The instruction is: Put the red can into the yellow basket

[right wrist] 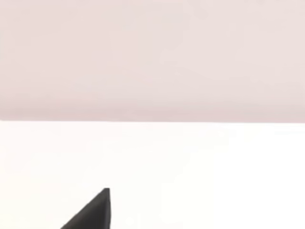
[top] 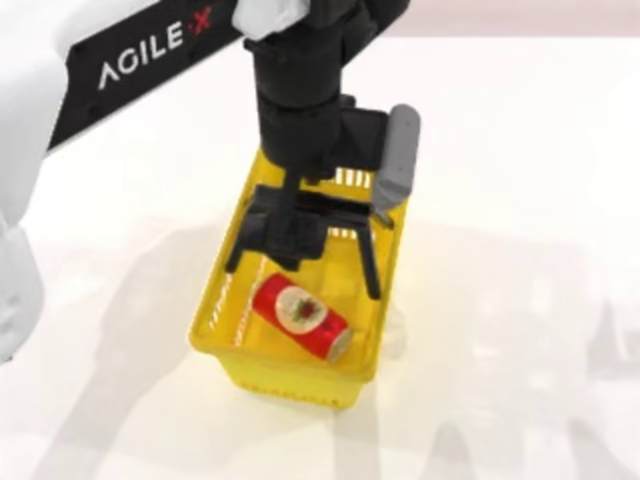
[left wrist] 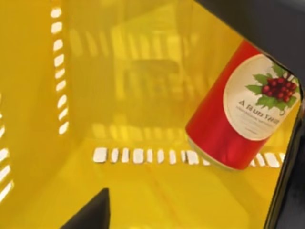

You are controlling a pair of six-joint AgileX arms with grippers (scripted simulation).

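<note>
One arm works: your left arm reaches from the top view's far left over the table (top: 520, 300), on which the yellow basket (top: 214, 300) stands near the middle, its handle (top: 397, 165) folded toward the far right rim. Next in size, the left gripper (top: 300, 262) hangs inside the basket mouth with its jaws released and spread wide, one finger (top: 370, 262) pointing down toward the right wall. Smallest, the red can (top: 300, 316) lies on its side on the basket floor at the near end, just below the gripper and apart from both fingers; your left wrist view shows its label (left wrist: 259, 98) facing up and the slotted wall (left wrist: 59, 67) beyond. The placing looks done, judged from how the can lies. Your right gripper shows only a dark fingertip (right wrist: 95, 212) over bare table, so you cannot tell how its jaws stand.

Risk: lift straight up. A sideways withdrawal could catch a spread finger on the rim or handle and drag or tip the basket; dropping lower could strike the can and roll it.
</note>
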